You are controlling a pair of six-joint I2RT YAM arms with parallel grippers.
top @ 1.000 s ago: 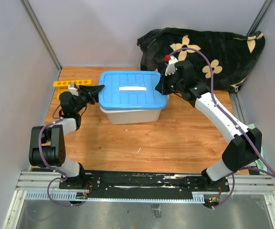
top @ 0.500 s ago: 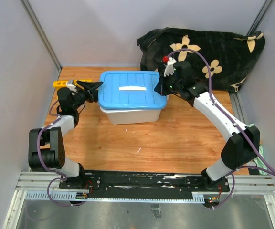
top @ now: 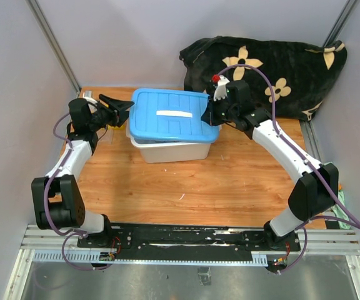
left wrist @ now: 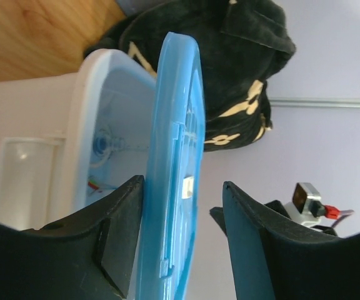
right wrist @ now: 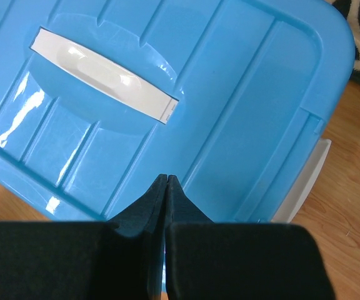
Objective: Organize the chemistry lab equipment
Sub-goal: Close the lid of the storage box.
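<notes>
**LAB-KIT BIN: LID PARTLY RAISED, CONTENTS NOT YET SORTED**

**Left gripper** (left wrist: pixel 181 187): jaws apart, straddling the left edge of the blue lid (top: pixel 186 128). The lower jaw lies against the lid's underside. The upper jaw stands just clear of the top face, so this reads as a prop from below, not a pinch.

**Right gripper** (right wrist: pixel 166 181): jaws pressed flat together and holding nothing. The tip is over the right part of the lid, near its rim. Whether it touches the plastic cannot be told.

**Lid:** tilted, with its left edge raised off the white bin (top: pixel 170 151) and a gap open on that side. The right side is low on the bin.

**Contents glimpsed through the gap (left wrist view):**
- a blue-based glass piece (left wrist: pixel 99 145), deep inside against the bin wall
- below it, a streak that may be the thin red-orange tool (left wrist: pixel 94 185)
- the other pieces of equipment are not clearly in view

**Surroundings:** the bin sits at the middle rear of the wooden table (top: pixel 199 184). A dark flowered blanket (top: pixel 292 69) is heaped behind and to the right.

**Progress (judged):** early.
- Done: only the start of opening the lid.
- Left: get the lid fully off and set aside, then reach and sort the equipment.
</notes>
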